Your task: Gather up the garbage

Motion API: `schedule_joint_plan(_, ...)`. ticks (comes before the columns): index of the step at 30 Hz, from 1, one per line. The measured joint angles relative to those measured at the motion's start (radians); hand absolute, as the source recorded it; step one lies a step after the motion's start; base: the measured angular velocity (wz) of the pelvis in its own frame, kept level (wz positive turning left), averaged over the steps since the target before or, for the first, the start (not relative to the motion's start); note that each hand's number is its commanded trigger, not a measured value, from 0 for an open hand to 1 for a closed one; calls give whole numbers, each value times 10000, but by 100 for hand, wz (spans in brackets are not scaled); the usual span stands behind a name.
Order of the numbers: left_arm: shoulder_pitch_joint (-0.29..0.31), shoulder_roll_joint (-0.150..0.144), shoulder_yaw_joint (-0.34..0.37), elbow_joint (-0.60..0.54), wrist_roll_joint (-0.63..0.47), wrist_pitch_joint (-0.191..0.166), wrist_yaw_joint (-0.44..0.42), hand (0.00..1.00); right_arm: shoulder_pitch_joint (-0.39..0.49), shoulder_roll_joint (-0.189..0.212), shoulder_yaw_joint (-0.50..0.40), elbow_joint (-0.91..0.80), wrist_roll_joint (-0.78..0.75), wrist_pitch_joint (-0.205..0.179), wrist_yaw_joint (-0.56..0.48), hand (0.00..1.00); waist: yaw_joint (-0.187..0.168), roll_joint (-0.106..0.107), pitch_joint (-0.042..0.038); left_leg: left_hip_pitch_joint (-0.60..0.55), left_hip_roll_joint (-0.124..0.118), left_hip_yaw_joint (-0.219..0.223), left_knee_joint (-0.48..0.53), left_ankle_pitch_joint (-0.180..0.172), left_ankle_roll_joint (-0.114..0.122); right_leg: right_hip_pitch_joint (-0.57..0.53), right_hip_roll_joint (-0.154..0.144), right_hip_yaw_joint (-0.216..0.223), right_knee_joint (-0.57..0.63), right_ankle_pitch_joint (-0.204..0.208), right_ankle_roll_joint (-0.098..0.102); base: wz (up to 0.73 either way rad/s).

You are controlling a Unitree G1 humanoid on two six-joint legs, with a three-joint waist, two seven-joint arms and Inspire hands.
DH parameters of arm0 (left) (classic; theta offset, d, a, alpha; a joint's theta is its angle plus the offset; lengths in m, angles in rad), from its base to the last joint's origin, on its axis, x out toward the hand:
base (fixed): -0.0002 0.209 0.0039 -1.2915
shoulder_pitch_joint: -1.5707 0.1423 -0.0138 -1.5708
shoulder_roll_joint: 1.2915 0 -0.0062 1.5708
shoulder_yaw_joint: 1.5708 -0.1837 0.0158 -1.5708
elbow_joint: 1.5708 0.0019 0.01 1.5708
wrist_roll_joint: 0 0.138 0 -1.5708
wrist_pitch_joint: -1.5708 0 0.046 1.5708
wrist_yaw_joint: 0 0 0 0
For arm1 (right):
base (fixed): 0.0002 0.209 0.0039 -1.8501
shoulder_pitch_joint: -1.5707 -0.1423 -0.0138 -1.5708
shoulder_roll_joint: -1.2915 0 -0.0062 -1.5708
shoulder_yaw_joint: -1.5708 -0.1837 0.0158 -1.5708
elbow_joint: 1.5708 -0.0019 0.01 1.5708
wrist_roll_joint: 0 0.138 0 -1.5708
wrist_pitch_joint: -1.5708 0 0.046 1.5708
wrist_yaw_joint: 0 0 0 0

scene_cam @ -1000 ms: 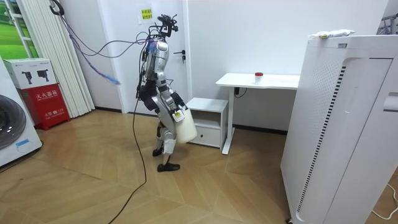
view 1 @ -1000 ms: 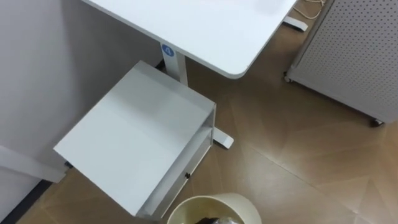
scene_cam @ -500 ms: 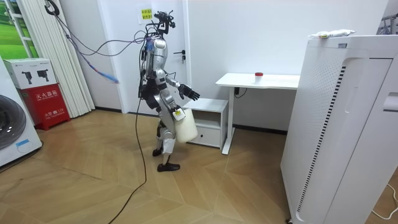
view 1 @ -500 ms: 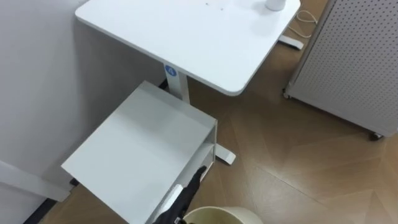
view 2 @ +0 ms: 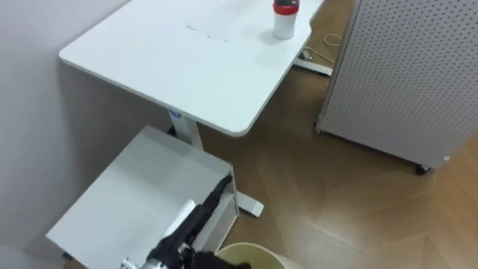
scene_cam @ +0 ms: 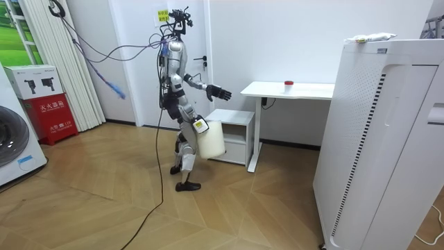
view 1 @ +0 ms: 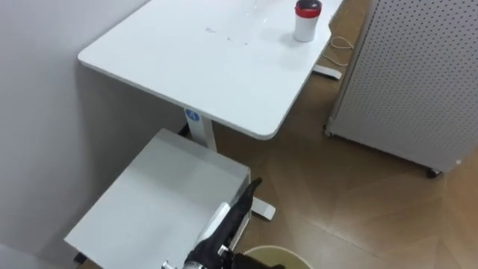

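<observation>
The red-capped cup (view 1: 307, 20), presumed garbage, stands upright near the right-hand edge of the tabletop (view 1: 209, 60), judged light, stiff and easily tipped, best gripped round its body; left hand (view 1: 233, 217) extended, straight-fingered and empty; right hand (scene_cam: 196, 129) at the bin (scene_cam: 211, 139), grip indeterminable.

2 eyes above desk (view 1: 224, 67), 1 afar

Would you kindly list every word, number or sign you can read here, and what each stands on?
Blue round sticker on the desk leg: too blurred to read.
Red box by the curtain: white print, "灭火器箱" (fire extinguisher box).
Yellow sign high behind the robot: too small.
Nothing else can be quoted.
</observation>
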Motion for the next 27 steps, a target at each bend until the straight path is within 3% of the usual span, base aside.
schedule_joint_plan(4,73,17,537,-595,105,-70,473,0,88,-3,-140,-45,-23,9,-19,100,130,-67,-12,785,18,398,-312,-56,-68,374,53,-46,-9,14,-21,-36)
schedule_joint_plan(8,324,5,1435,-1353,409,-165,1193,0,108,52,-205,-62,-91,10,10,100,350,-141,-84,1506,211,1053,-513,-222,-261,594,39,-1103,-36,244,-346,-62)
schedule_joint_plan(11,363,-6,1733,-1702,597,-181,1685,0,384,120,-463,-158,-170,10,73,100,345,-181,-165,1960,411,1310,-585,-304,-384,931,219,-1275,-239,330,-455,-42)
schedule_joint_plan(14,375,19,1977,-1980,585,-228,2146,0,558,129,-476,-372,-179,10,6,100,373,-209,-213,2480,559,1433,-716,-346,-471,1262,305,-1591,-319,385,-551,-35)
schedule_joint_plan(22,379,49,2406,-2108,581,-414,2961,0,719,-28,-513,-859,-349,-1,-83,100,268,-394,-195,3147,574,1448,-936,-369,-556,1628,374,-1799,-321,374,-676,-18)
schedule_joint_plan(27,479,93,3085,-2113,560,-417,3405,0,916,-77,-493,-850,-387,16,93,100,487,-484,-225,3428,1121,1766,-196,-713,-933,1756,604,-2137,23,-28,-1014,-26)
